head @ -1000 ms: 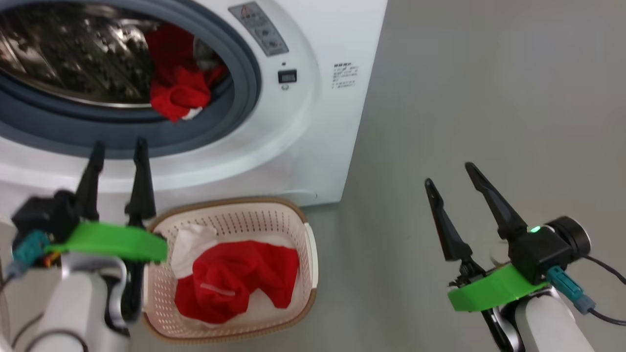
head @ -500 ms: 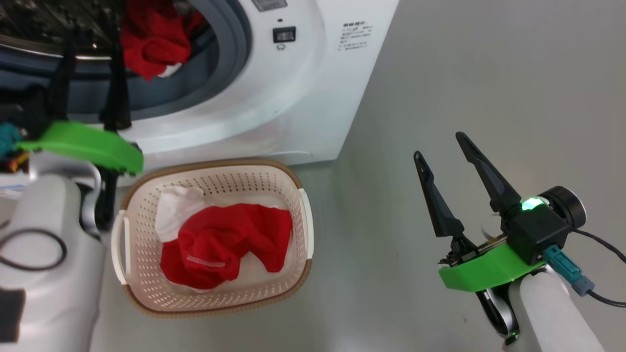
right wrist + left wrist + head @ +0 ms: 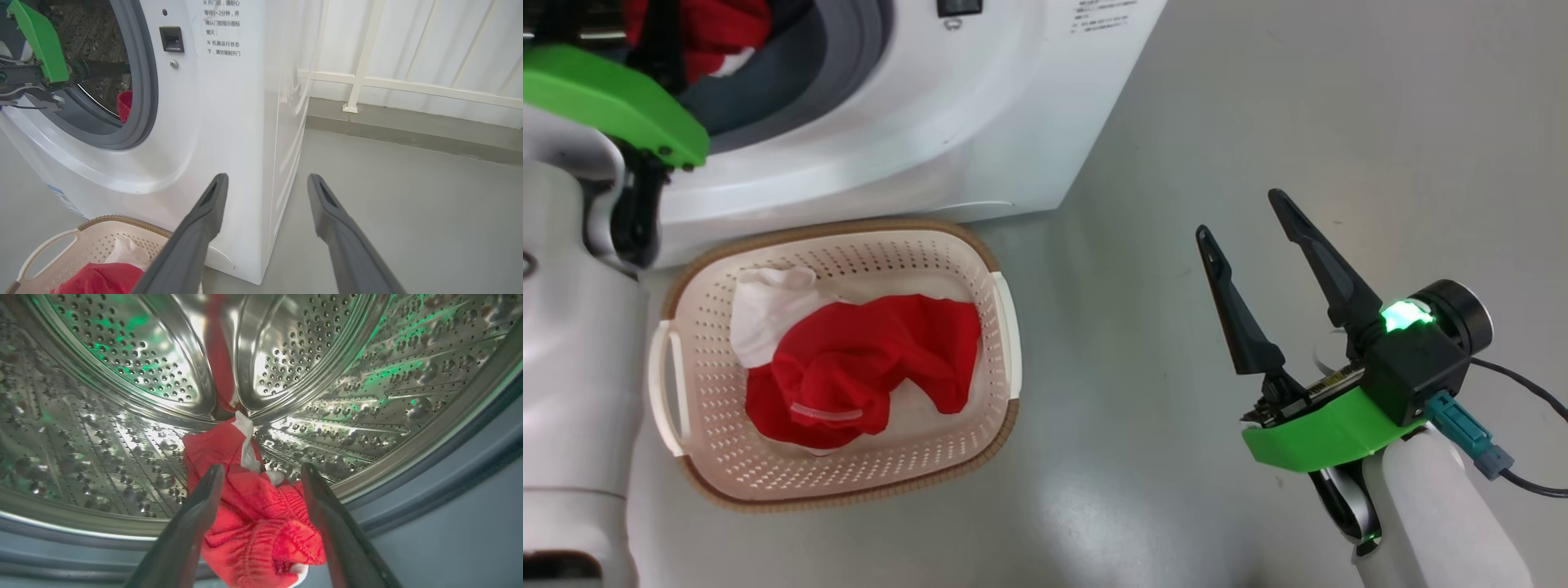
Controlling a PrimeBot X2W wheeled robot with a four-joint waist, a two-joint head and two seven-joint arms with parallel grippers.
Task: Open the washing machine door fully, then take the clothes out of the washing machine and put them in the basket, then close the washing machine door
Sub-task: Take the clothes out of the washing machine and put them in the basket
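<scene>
Two sets gape: left jaws inside the washing machine (image 3: 915, 114) by the clothes (image 3: 253, 522), right jaws over the floor (image 3: 1258, 98).

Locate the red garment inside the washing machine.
Left wrist view: the red garment lies low at the drum's front edge, between the open left gripper's fingers. Head view: it shows at the top left, above the basket.

The washing machine (image 3: 229, 122) front bears Chinese print (ending "请勿强制开门").
</scene>
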